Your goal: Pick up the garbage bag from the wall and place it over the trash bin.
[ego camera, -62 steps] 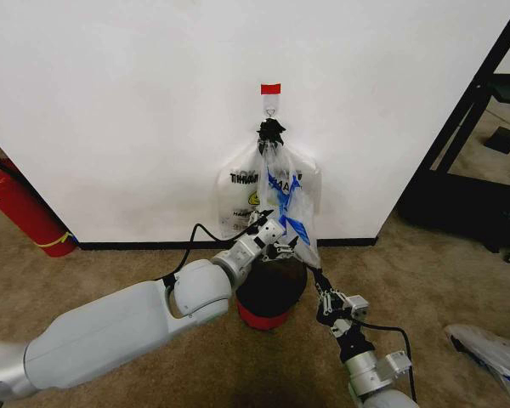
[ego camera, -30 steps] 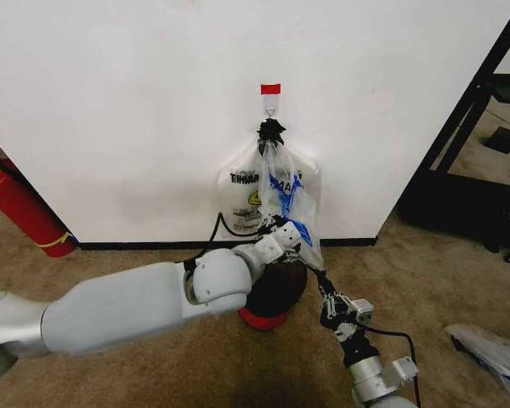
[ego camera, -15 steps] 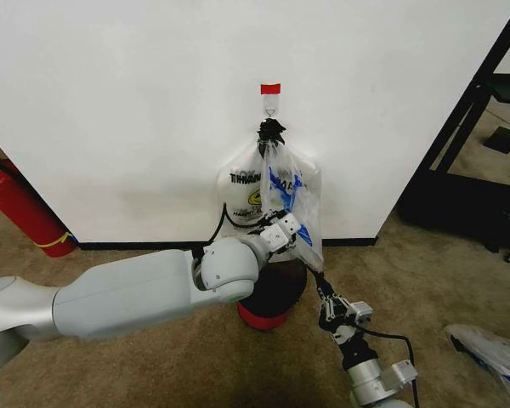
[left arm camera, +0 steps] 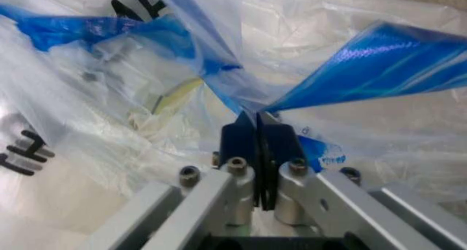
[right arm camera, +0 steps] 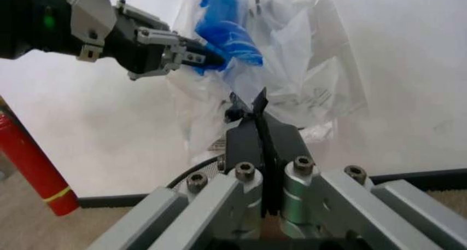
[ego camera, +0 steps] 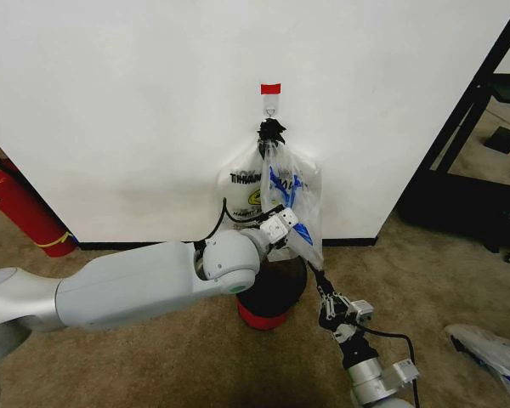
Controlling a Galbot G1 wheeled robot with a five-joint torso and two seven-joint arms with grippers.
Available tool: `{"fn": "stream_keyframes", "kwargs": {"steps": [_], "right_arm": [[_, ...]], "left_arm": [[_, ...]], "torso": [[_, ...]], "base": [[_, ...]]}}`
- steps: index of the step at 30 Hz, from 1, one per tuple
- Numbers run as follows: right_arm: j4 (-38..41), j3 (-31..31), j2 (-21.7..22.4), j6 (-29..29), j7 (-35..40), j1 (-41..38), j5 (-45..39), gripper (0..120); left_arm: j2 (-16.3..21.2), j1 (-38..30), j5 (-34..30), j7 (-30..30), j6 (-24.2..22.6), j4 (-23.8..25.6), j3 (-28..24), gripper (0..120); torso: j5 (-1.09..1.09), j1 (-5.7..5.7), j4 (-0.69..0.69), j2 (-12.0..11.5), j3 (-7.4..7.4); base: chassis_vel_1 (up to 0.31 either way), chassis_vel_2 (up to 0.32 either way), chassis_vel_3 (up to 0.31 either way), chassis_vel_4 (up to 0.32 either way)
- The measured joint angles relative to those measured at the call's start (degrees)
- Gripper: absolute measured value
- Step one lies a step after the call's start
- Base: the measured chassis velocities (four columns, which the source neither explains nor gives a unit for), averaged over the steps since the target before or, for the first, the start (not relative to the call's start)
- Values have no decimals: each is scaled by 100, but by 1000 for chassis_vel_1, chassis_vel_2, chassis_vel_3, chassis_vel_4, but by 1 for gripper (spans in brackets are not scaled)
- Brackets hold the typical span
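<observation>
Thin, crinkly, translucent plastic with glossy blue patches: the garbage bag, pinched between the smooth black fingers of the left gripper. Brushed silvery metal with dark screw heads along the linkages of the right gripper. Matt white paint across the wall; a small shiny metal hook under red tape. Black mesh trash bin with red base. Rough tan carpet. Glossy red fire extinguisher.
</observation>
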State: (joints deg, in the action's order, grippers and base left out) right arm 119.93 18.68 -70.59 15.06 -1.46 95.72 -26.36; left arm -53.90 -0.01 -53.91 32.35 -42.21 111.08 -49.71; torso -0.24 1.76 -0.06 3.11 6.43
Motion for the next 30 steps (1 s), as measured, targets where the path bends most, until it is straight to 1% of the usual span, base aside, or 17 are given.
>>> {"fn": "stream_keyframes", "kwargs": {"steps": [5,6,7,8,9,10,12,15,17,19,21,23,24,25,27,29,30], "right_arm": [[-18,27,-10,9,0,-39,-10,0],[-17,43,-15,9,8,-66,-23,0],[-17,46,-16,9,10,-70,-25,0],[-9,80,-25,9,35,-106,-36,0],[-9,80,-25,9,35,-106,-36,0],[-1,102,-33,7,57,-126,-52,0],[12,156,-49,0,120,-165,-102,0],[20,209,-37,-12,196,-189,-160,0],[20,215,-30,-14,206,-191,-164,0],[20,226,-2,-28,239,-195,-173,0],[37,225,16,-56,260,-198,-182,0],[202,223,56,-152,297,-203,-221,0],[320,246,95,-226,333,-202,-262,4],[320,246,95,-226,333,-202,-262,4],[450,284,185,-314,392,-213,-338,10],[584,385,468,-477,514,-366,-582,20],[591,399,547,-521,544,-432,-670,23]], "left_arm": [[41,93,-129,81,3,42,218,0],[87,185,-157,114,3,95,412,0],[97,204,-160,120,4,105,449,0],[187,357,-167,155,5,195,734,0],[187,357,-167,155,5,195,734,0],[265,482,-167,163,8,268,949,0],[445,806,-149,188,129,422,1423,0],[701,1547,4,149,523,703,2128,0],[735,1679,38,140,591,752,2223,0],[789,2137,238,93,1001,877,2469,0],[783,2356,420,59,1248,899,2561,0],[702,2813,758,10,1748,940,2676,0],[675,3021,861,-27,1911,978,2734,0],[675,3021,861,-27,1911,978,2734,0],[656,3197,961,-38,2092,998,2784,0],[634,3447,1173,-39,2447,979,2876,0],[632,3480,1202,-39,2493,973,2898,0]], "torso": [[0,0,-1,0,0],[0,0,-2,0,0],[0,0,-2,0,0],[0,0,0,0,0],[0,0,0,0,0],[0,1,-1,0,0],[1,1,1,0,0],[-1,1,3,0,0],[-1,1,2,0,0],[0,0,1,0,-1],[-1,0,0,0,0],[-1,1,-1,0,0],[-1,1,-1,0,0],[-1,1,-1,0,0],[0,0,-1,0,-1],[0,0,-1,0,-1],[0,0,-1,0,-1]], "base": [[0,0,0,0],[0,0,0,0],[0,0,0,0],[0,0,0,0],[0,0,0,0],[0,0,0,0],[0,0,0,0],[0,0,0,0],[0,0,0,0],[0,0,0,0],[0,0,0,0],[0,0,0,0],[0,0,0,0],[0,0,0,0],[0,0,0,0],[0,0,0,0],[0,0,0,0]]}}
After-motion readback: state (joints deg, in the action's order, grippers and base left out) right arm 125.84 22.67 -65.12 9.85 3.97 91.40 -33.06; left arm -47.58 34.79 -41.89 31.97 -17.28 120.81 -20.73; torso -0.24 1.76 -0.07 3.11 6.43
